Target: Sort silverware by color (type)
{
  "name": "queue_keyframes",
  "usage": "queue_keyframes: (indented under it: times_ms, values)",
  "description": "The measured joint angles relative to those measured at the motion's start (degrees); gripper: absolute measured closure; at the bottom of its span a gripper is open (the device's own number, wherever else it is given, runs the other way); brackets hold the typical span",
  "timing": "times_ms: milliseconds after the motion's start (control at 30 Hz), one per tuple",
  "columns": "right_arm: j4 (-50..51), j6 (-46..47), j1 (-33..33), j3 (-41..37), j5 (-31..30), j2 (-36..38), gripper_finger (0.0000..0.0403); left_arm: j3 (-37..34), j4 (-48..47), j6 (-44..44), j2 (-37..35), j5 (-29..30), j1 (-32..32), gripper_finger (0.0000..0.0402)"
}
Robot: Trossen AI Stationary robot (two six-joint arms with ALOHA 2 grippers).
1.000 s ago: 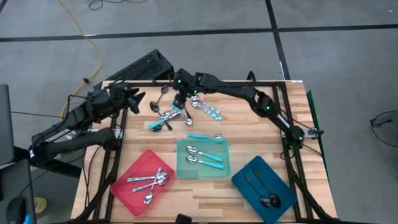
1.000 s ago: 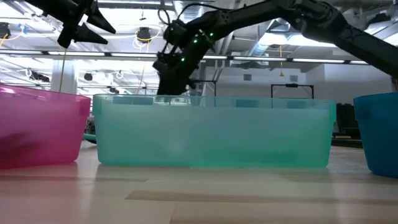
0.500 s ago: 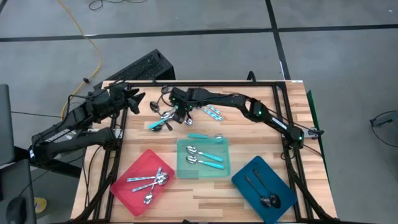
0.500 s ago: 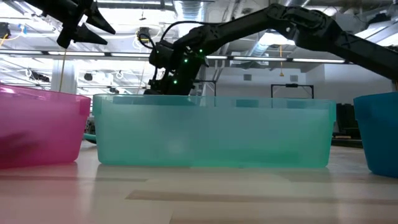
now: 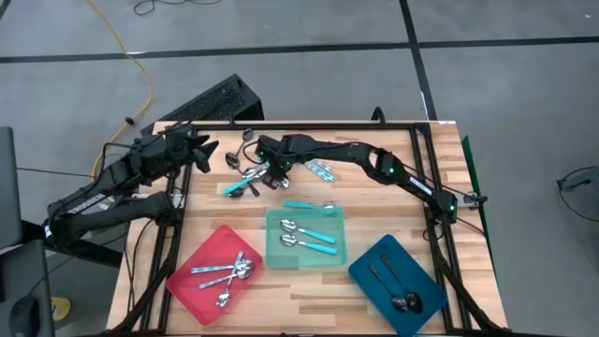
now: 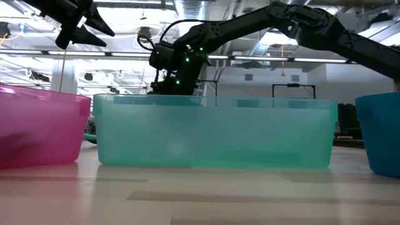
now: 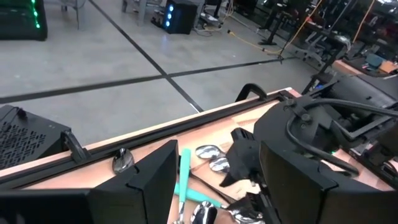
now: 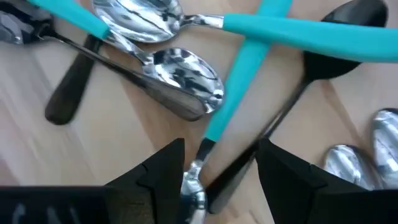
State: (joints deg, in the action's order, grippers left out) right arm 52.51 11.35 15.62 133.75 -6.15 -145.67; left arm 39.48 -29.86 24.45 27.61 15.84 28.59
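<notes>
The worktop [image 5: 374,192] carries three trays along its near side, red tray [image 5: 217,274], teal tray [image 5: 273,251] and blue tray [image 5: 398,274], each already holding a few spoons. The unsorted silverware pile [image 5: 251,174] lies at the far side, handles crossed. The right hand [image 5: 277,172] sits low over that tangle, fingers spread around a turquoise-handled spoon [image 8: 239,81] and a black spoon [image 8: 323,59] crossing it, likely in the way. The left hand [image 5: 201,150] waits spread beside the pile.

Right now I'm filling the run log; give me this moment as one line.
phase: reaching | right gripper: open, low over unsorted spoon pile, straddling turquoise-handled spoon and black spoon | left gripper: open, waiting at table's far-left
</notes>
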Motion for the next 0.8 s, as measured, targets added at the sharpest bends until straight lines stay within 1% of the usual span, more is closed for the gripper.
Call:
queue_keyframes:
  times_ms: [533,667,800]
  values:
    - [0.35,0.79,-0.23,0.00,-1.61,0.00,0.0184,0.00,-0.25,0.02,-0.02,0.00,-0.01,0.0191]
    - [1.86,3.49,-0.80,0.00,-1.41,0.00,0.0185,-0.02,-0.23,0.04,-0.02,0.00,0.01,0.0191]
    - [2.05,3.91,-1.14,0.00,-1.29,0.02,0.0190,-0.02,-0.23,0.05,-0.02,0.00,0.01,0.0191]
